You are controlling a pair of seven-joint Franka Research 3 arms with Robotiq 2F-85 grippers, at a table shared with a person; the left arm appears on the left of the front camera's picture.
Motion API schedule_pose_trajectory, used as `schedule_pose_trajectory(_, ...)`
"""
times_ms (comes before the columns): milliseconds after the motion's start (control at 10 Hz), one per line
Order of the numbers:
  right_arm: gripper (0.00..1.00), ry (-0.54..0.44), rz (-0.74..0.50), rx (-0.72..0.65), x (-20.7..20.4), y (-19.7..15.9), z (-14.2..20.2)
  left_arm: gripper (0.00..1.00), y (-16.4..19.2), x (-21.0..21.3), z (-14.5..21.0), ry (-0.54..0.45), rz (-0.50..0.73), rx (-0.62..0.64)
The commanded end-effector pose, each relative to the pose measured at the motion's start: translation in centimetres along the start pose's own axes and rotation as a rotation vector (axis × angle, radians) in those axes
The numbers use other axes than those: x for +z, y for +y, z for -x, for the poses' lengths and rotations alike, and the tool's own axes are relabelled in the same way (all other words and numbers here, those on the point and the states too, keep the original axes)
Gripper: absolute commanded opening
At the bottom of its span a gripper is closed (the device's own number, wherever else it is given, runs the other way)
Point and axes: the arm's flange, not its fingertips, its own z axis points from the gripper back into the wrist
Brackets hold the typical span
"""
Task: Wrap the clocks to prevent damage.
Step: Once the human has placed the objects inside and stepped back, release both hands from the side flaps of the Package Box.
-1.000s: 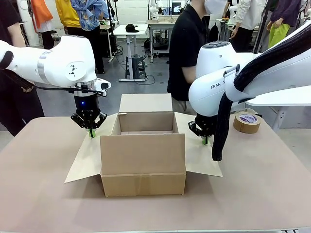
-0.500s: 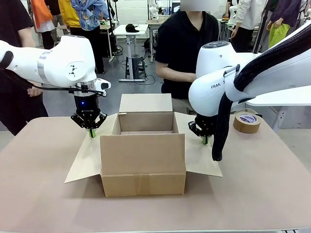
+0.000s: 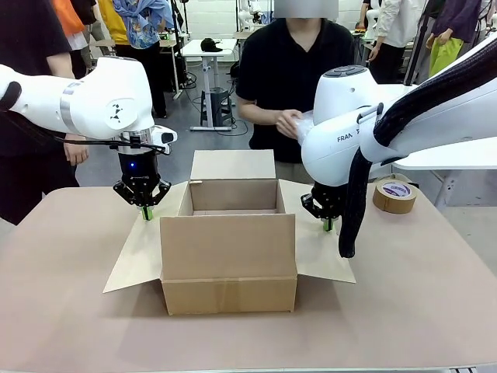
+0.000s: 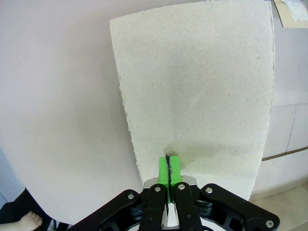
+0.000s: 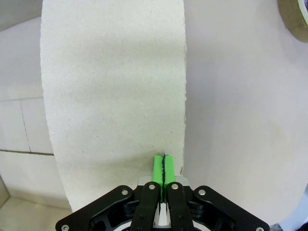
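An open cardboard box (image 3: 229,252) stands mid-table with its flaps spread. My left gripper (image 3: 145,213) is shut, its green tips (image 4: 167,166) pressed down on the left flap (image 4: 192,86). My right gripper (image 3: 328,225) is shut too, its tips (image 5: 163,166) resting near the edge of the right flap (image 5: 115,86). A person in black stands at the far side, hands (image 3: 289,123) together around something pale that I cannot make out. The clocks are out of view.
A roll of brown tape (image 3: 394,194) lies at the right rear of the table, its edge in the right wrist view's corner (image 5: 296,14). The rear flap (image 3: 233,165) stands upright. Bare table surrounds the box. Other people stand farther back.
The person has stepped to the middle of the far side and brought both hands up with something pale. Neither arm has moved.
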Motion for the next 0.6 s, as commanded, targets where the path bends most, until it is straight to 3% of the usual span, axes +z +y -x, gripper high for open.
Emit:
schedule_pose_trajectory(0,0.01,0.005,0.006,-0.001,-0.02,-0.06,0.11,0.01,0.17,-0.06,0.0,0.003,-0.017,-0.005)
schedule_pose_trajectory(500,0.01,0.005,0.006,-0.001,-0.02,-0.06,0.11,0.01,0.17,-0.06,0.0,0.003,-0.017,-0.005)
